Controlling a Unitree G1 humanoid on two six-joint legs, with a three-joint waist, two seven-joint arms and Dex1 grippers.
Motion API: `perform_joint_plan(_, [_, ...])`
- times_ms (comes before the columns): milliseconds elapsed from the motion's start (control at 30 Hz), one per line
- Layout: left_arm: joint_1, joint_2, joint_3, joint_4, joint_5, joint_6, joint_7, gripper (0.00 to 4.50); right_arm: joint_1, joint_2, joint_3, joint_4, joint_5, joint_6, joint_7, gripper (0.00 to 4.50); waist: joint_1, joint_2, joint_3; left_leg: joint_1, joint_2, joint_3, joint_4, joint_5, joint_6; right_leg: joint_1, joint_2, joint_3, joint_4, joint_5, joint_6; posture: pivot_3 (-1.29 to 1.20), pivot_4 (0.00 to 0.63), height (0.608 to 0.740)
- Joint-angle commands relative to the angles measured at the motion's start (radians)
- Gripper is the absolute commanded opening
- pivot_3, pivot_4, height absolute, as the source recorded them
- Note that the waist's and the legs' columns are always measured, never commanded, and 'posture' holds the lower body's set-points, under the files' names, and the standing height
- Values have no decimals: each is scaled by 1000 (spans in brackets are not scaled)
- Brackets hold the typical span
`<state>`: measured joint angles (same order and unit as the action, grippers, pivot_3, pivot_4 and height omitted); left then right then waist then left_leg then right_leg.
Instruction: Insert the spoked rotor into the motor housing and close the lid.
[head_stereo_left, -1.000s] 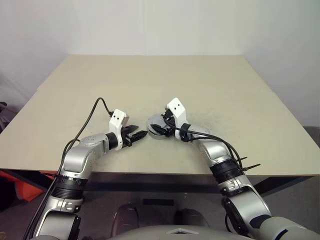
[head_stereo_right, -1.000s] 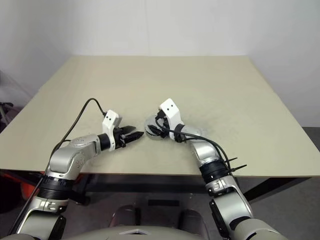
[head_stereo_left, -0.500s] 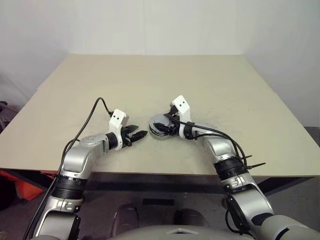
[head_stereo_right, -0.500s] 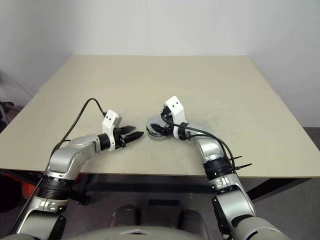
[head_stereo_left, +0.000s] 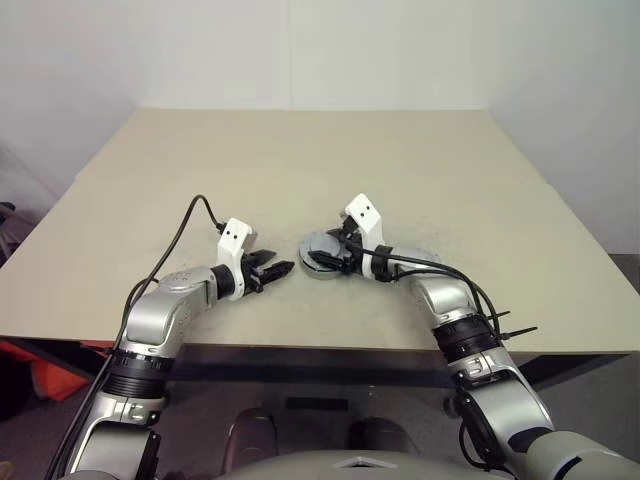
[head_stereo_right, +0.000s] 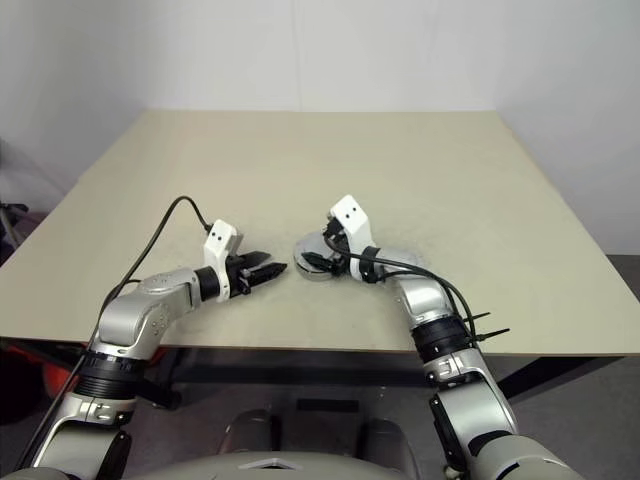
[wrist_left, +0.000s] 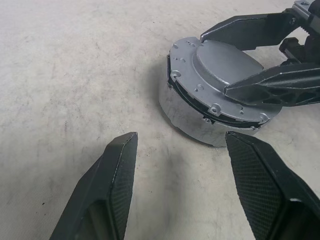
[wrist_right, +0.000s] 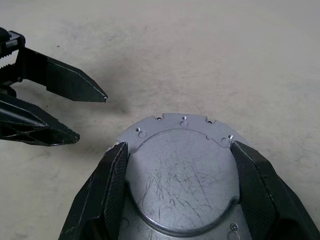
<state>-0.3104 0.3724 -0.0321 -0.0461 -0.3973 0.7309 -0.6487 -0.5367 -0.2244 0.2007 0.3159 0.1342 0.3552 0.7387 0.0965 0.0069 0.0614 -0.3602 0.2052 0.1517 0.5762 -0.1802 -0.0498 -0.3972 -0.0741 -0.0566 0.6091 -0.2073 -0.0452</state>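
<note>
Almost still since a second ago, the right tool (wrist_right: 176, 187) now straddles the lid (wrist_left: 220, 70) from the right, fingers (wrist_right: 114, 185) spread on either side of its raised centre; whether they press it I cannot tell. Motor housing (head_stereo_left: 322, 257) sits near the bench (head_stereo_left: 300, 160) middle, lid tilted on its silver shell, a dark gap showing in the left wrist view. Left tool (head_stereo_left: 276, 270) hovers released, just left of the housing.
</note>
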Motion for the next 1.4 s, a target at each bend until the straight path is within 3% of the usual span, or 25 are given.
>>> perform_joint_plan(33, [-15,9,15,-19,-6,-10,0,3000,-7,-2,0,10,-19,-26,-14,3124,0,0,0,0,0,0,0,0,0,0,0,0,0,0,0,0,0,740])
perform_joint_plan(1400, [0,13,18,-29,-10,-3,9,3000,-22,10,11,12,-27,-12,-2,3124,-2,0,0,9,0,0,0,-2,2,8,0,0,0,0,0,0,0,740])
